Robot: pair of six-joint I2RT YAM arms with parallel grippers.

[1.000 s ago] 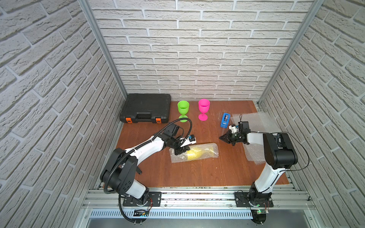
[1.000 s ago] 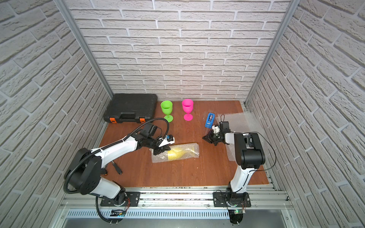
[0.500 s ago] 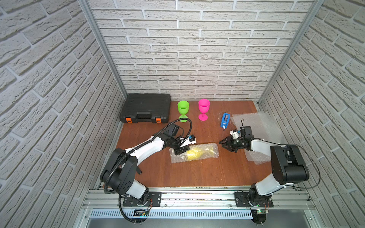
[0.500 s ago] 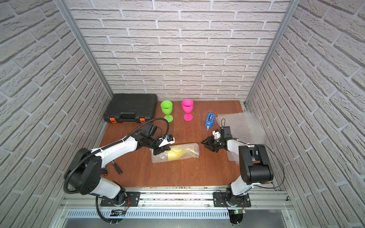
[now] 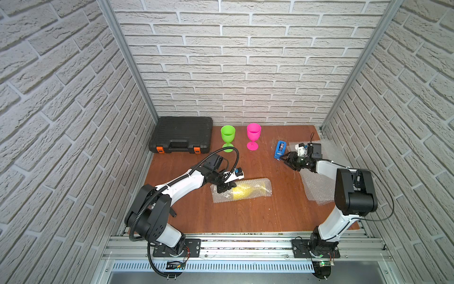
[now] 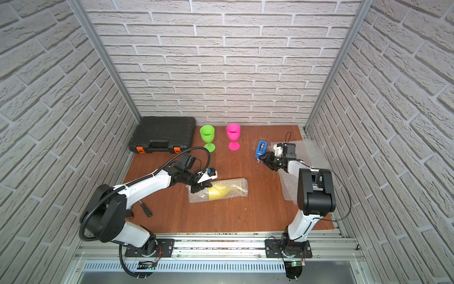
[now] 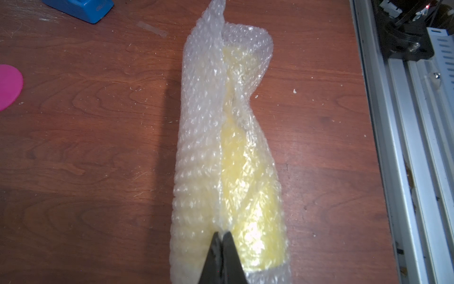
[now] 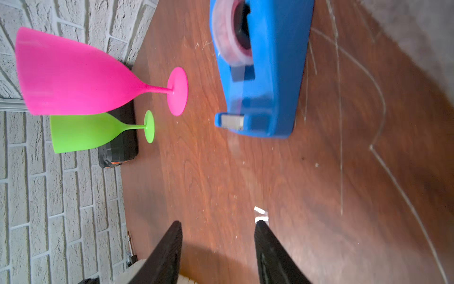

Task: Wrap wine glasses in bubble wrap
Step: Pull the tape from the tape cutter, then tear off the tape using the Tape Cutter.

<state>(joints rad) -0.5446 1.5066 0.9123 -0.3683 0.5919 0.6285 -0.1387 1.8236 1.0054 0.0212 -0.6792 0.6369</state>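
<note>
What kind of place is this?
Probably a robot test cell: a left arm and right arm bolted to an aluminium rail, brick-pattern wall panels enclosing a wooden table, a green goblet and bubble wrap staged there.

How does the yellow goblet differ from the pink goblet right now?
Pose: the yellow goblet lies on its side, while the pink goblet stands upright on its foot.
Covering: the yellow goblet is rolled inside bubble wrap; the pink goblet is bare.
Contact: the left gripper pinches the bubble wrap over the yellow goblet; nothing touches the pink goblet.
Both are opaque stemmed goblets.
</note>
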